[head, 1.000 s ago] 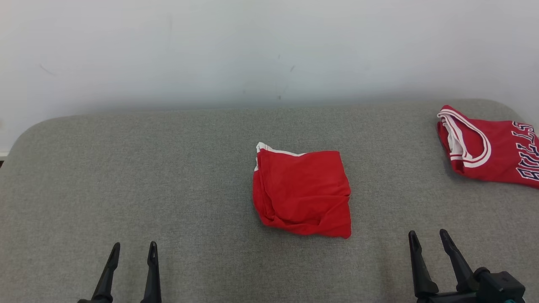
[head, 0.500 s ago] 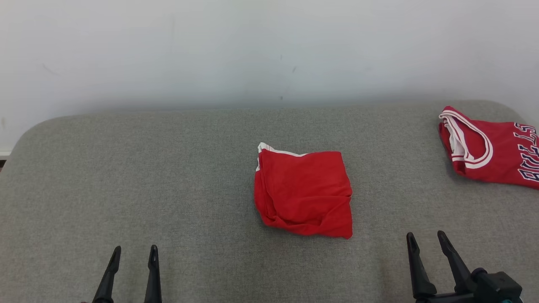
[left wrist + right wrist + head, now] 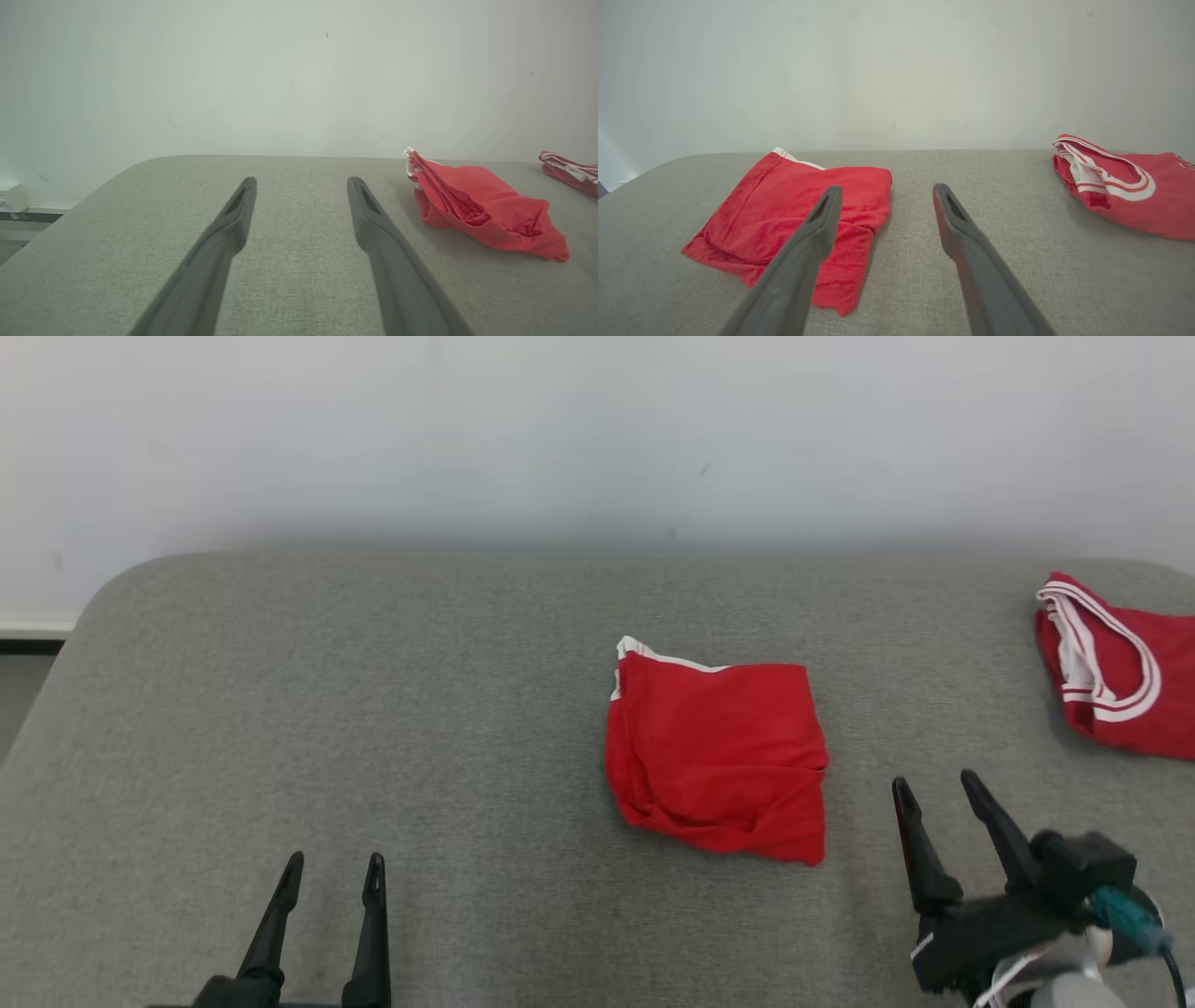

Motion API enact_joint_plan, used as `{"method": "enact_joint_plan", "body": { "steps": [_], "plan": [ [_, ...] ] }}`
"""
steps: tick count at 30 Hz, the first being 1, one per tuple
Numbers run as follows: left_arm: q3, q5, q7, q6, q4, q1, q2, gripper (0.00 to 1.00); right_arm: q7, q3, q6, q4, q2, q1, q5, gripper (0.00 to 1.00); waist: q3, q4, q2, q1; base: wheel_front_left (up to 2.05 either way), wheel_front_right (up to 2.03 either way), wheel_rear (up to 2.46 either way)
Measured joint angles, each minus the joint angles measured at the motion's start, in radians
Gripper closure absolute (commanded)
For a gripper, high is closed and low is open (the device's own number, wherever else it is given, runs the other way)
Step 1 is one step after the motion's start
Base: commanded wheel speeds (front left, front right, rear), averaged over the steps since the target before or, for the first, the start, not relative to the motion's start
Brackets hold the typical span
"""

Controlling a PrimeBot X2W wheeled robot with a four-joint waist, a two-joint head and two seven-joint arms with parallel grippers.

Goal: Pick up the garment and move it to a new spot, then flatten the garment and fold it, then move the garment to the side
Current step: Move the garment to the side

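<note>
A red garment (image 3: 719,756) with a white edge at its far left corner lies folded into a rough square in the middle of the grey padded surface (image 3: 373,709). My right gripper (image 3: 932,780) is open and empty, just right of the garment's near right corner. In the right wrist view the garment (image 3: 784,210) lies partly behind the left finger of that gripper (image 3: 887,188). My left gripper (image 3: 336,861) is open and empty near the front edge, well left of the garment. In the left wrist view the garment (image 3: 481,214) lies to the right of the open gripper (image 3: 301,183).
A second red jersey (image 3: 1120,681) with white trim lies at the far right of the surface, cut by the view's edge; it also shows as the jersey (image 3: 1120,186) and the jersey (image 3: 570,170). A pale wall (image 3: 597,429) stands right behind the surface, whose left end is rounded.
The head camera has turned, shifting the whole picture to the right. My right gripper has moved forward and closer to the garment's right side. The garment lies as before.
</note>
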Motion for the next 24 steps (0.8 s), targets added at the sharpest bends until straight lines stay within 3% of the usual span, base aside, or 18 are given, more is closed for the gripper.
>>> {"method": "enact_joint_plan", "body": {
  "steps": [11,24],
  "plan": [
    [-0.068,-0.015,0.0,-0.005,0.023,-0.068,-0.001,0.0,0.137,0.022,0.0,0.295,-0.027,-0.27,0.019,0.0,0.054,0.095,0.0,0.0001,0.0,0.0,0.0],
    [-0.093,-0.042,0.0,-0.005,0.036,-0.128,-0.001,0.0,0.167,0.061,0.0,0.627,-0.023,-0.458,0.063,0.0,0.142,0.165,0.0001,0.0002,0.0,0.0,0.0]
  ]
}}
